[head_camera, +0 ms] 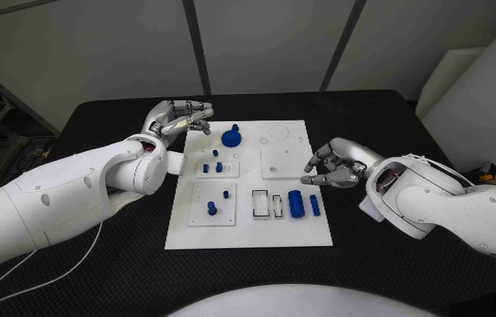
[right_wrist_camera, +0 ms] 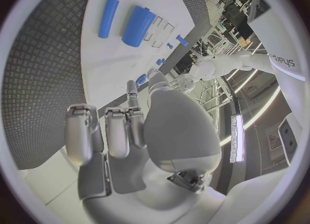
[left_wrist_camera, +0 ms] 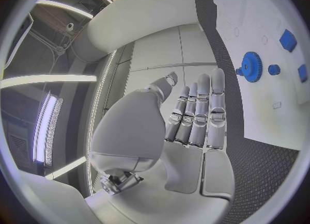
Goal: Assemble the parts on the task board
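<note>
Our left hand and right hand both hover empty, fingers apart, beside the board. The gear stands near its far end; it looks light and rigid, so we'd pinch its rim.

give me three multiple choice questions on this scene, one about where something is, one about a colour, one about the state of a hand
1. Where does the gear sit on the task board?
A. far half, toward the left hand's side
B. near edge, by the robot
C. off the board, on the black table

2. What colour are the two cylinders lying side by side on the board?
A. grey
B. blue
C. red

3. What is the left hand doing?
A. holding the gear
B. pressing a cylinder
C. holding nothing, fingers apart

Answers:
1 A, the head view shows it in the far half, close to the left hand.
2 B, both show blue.
3 C, the left wrist view shows bare extended fingers.
</note>
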Controlling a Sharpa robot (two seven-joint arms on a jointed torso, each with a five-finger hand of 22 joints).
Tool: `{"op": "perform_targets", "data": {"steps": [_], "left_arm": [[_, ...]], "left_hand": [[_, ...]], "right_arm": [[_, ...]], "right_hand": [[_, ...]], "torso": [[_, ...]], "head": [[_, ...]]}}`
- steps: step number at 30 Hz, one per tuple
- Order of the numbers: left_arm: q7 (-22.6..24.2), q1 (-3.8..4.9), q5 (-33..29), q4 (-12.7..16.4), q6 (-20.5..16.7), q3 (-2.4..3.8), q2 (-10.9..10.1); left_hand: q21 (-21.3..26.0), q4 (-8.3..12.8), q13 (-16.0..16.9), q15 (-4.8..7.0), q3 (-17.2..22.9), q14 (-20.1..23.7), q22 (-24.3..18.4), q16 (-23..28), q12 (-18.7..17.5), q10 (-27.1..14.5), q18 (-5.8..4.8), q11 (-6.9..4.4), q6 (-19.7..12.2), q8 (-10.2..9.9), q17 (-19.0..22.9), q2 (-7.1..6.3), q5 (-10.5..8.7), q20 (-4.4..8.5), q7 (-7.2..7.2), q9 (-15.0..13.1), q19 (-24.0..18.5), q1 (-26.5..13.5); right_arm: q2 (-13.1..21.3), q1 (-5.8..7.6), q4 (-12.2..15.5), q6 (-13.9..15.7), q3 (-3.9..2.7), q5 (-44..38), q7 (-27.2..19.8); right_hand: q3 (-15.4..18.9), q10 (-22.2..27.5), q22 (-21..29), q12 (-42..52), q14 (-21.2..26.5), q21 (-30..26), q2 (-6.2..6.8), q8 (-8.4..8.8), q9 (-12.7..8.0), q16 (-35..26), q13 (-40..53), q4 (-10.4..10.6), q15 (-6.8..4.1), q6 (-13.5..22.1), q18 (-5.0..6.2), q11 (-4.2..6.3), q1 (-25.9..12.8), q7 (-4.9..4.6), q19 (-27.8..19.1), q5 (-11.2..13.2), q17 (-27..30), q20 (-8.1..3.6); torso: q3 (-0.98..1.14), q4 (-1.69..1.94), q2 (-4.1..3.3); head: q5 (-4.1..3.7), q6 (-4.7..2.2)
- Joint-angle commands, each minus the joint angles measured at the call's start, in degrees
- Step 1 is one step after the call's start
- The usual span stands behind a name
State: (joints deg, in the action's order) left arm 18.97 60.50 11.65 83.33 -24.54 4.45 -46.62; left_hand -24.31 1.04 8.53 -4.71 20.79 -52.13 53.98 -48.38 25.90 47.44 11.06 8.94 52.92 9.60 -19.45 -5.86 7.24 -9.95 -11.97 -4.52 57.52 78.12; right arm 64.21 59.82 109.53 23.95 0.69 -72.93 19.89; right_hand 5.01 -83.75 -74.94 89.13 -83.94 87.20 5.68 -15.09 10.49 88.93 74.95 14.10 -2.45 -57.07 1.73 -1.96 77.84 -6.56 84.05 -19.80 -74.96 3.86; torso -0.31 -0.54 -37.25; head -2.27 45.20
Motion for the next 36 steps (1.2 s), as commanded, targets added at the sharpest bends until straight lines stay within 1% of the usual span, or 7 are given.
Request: {"op": "perform_targets", "data": {"steps": [1, 4, 6, 14, 23, 30, 36], "left_arm": [[0.22, -0.02, -0.30, 0.11, 0.66, 0.02, -0.11], [0.22, -0.06, -0.30, 0.14, 0.70, 0.02, -0.16], [0.23, -0.08, -0.30, 0.17, 0.72, 0.01, -0.20], [0.23, -0.19, -0.30, 0.30, 0.69, 0.01, -0.44], [0.30, -0.30, -0.31, 0.47, 0.82, 0.00, -0.52], [0.31, -0.33, -0.31, 0.56, 0.88, 0.00, -0.58], [0.32, -0.35, -0.31, 0.64, 0.96, 0.01, -0.65]], "left_hand": [[0.23, -0.09, -0.05, -0.13, -0.31, 0.17, -0.12, -0.02, 0.38, -0.51, -0.71, -0.09, -0.53, 0.28, 0.08, 0.50, -0.05, -0.17, 0.02, 0.04, 0.18, 0.01], [0.23, -0.09, -0.05, -0.13, -0.31, 0.17, -0.12, -0.02, 0.38, -0.51, -0.71, -0.09, -0.53, 0.28, 0.08, 0.50, -0.05, -0.17, 0.02, 0.04, 0.18, 0.01], [0.23, -0.09, -0.05, -0.13, -0.31, 0.17, -0.12, -0.02, 0.38, -0.51, -0.71, -0.09, -0.53, 0.28, 0.08, 0.50, -0.05, -0.17, 0.02, 0.04, 0.18, 0.01], [0.23, -0.09, -0.05, -0.13, -0.31, 0.17, -0.12, -0.02, 0.38, -0.51, -0.71, -0.09, -0.53, 0.28, 0.08, 0.50, -0.05, -0.17, 0.02, 0.04, 0.18, 0.01], [0.25, -0.10, -0.05, -0.14, -0.35, 0.18, -0.15, -0.03, 0.46, -0.53, -0.70, -0.09, -0.54, 0.33, 0.09, 0.52, -0.05, -0.18, 0.02, 0.03, 0.18, -0.01], [0.26, -0.11, -0.05, -0.14, -0.37, 0.18, -0.16, -0.03, 0.50, -0.54, -0.70, -0.10, -0.54, 0.36, 0.10, 0.53, -0.05, -0.18, 0.02, 0.03, 0.18, -0.02], [0.28, -0.13, -0.06, -0.14, -0.39, 0.19, -0.18, -0.04, 0.55, -0.56, -0.70, -0.10, -0.56, 0.38, 0.11, 0.54, -0.05, -0.19, 0.02, 0.03, 0.18, -0.04]], "right_arm": [[0.23, -0.67, 1.13, -1.66, 0.19, -4.62, 5.54], [0.28, -1.72, 1.82, -2.16, 0.34, -6.25, 7.85], [0.18, -2.21, 2.02, -2.53, 0.40, -6.85, 8.95], [-0.85, -3.92, 2.29, -3.02, 0.48, -7.71, 11.14], [-2.61, -4.77, 1.32, -3.71, 0.49, -7.85, 12.23], [-4.28, -5.87, 0.45, -4.19, 0.49, -7.86, 12.74], [-5.23, -6.29, -0.47, -5.49, 0.49, -7.34, 14.06]], "right_hand": [[1.01, -6.25, -12.58, 0.87, -6.06, 1.36, -0.80, -0.20, 0.12, 1.07, 15.05, 0.22, 0.39, 0.22, -1.11, -0.07, -0.03, -0.06, 4.62, 0.13, -15.04, 0.24], [1.79, -6.25, -13.65, 0.87, -6.06, 1.98, -0.83, -0.19, 0.18, 1.07, 15.05, 0.49, 0.45, 0.25, -1.37, -0.11, -0.31, -0.09, 5.20, 0.45, -15.04, 0.26], [2.31, -6.25, -13.95, 0.87, -6.06, 2.16, -0.82, -0.18, 0.23, 1.07, 15.05, 0.75, 0.48, 0.28, -1.45, -0.12, -0.66, -0.09, 5.36, 0.69, -15.04, 0.28], [4.55, -6.25, -14.12, 0.87, -6.06, 2.26, -0.82, -0.37, 0.57, 1.07, 15.05, 2.49, 0.54, 0.42, -1.49, -0.15, -3.40, -0.06, 5.44, 1.50, -15.04, 0.36], [5.42, -6.25, -14.10, 0.87, -6.06, 2.24, -1.16, -1.26, 1.41, 1.07, 15.05, 2.65, 0.36, -0.30, -1.48, 0.11, -5.46, 0.29, 5.43, 2.44, -15.04, 0.26], [5.61, -6.25, -14.11, 0.87, -6.06, 2.25, -1.32, -1.48, 1.74, 1.07, 15.05, 2.68, 0.28, -0.31, -1.48, 0.20, -6.21, 0.38, 5.43, 2.79, -15.04, 0.19], [5.69, -6.25, -14.14, 0.87, -6.06, 2.26, -1.50, -1.68, 2.00, 1.07, 15.05, 2.69, 0.23, -0.37, -1.49, 0.27, -6.71, 0.47, 5.45, 2.90, -15.04, 0.14]], "torso": [[-0.04, -0.20, 0.07], [-0.13, -0.06, 0.07], [-0.06, -0.01, 0.04], [-0.09, -0.15, -0.02], [-0.12, 0.05, -0.08], [-0.14, 0.00, -0.14], [-0.21, -0.07, -0.14]], "head": [[-0.16, 0.24], [-0.49, 0.39], [-0.65, 0.41], [-0.89, 0.63], [-1.10, 0.85], [-0.78, 1.03], [-1.19, 1.14]]}}
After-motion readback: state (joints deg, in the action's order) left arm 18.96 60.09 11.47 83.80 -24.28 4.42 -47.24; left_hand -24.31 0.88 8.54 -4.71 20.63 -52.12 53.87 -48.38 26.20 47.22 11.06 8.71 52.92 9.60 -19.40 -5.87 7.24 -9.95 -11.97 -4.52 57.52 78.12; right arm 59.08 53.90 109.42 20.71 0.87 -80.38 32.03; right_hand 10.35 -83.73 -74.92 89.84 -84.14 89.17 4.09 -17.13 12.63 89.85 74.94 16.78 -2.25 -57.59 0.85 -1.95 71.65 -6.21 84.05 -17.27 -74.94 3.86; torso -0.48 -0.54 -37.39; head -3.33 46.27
